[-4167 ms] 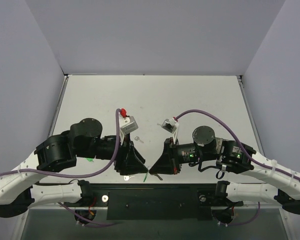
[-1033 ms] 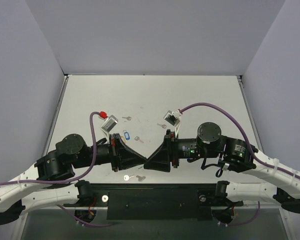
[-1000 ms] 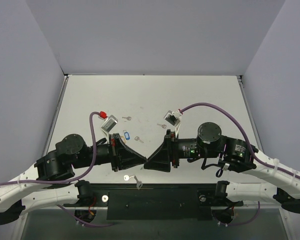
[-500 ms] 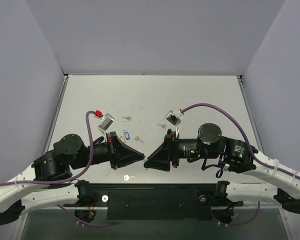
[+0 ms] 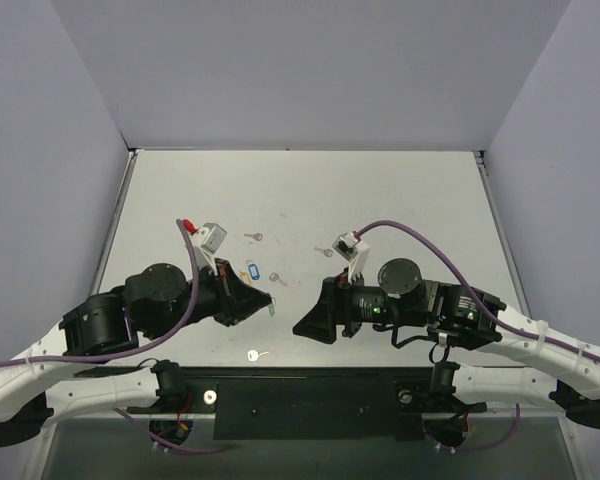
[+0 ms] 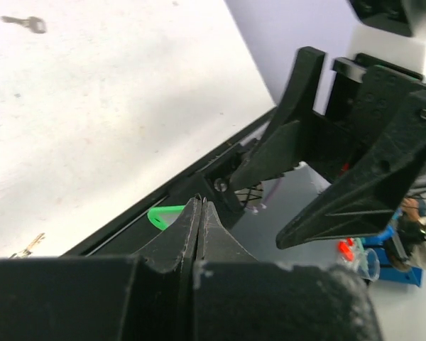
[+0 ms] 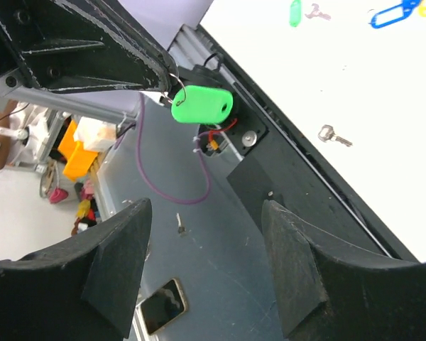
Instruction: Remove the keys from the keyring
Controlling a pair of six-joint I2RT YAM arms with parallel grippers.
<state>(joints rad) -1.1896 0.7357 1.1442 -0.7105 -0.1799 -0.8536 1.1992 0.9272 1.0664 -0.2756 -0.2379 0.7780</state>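
Observation:
The keyring, a green plastic tag [image 7: 202, 104] on a thin metal ring, hangs from the tips of my left gripper [image 7: 167, 79], which is shut on the ring. No key shows on that ring. From above, the tag [image 5: 272, 311] sits at the left gripper [image 5: 270, 304] over the table's near edge. My right gripper [image 5: 298, 328] faces it a short way off, open and holding nothing. Loose silver keys [image 5: 257, 354] [image 5: 277, 278] [image 5: 252, 237] lie on the table. In the left wrist view the tag [image 6: 163, 213] peeks out beside the shut jaws.
A blue tag [image 5: 250, 271] lies on the table behind the left gripper. A yellow tag [image 7: 295, 13] lies beside the blue tag [image 7: 394, 14]. One more key [image 5: 325, 251] lies mid-table. The black rail [image 5: 310, 385] runs along the near edge, with a grey shelf [image 7: 220, 284] below it.
The two grippers have drawn apart. The left has pulled back left with the green tag. The right has opened wider and dropped back. A key seen falling at the near edge is gone.

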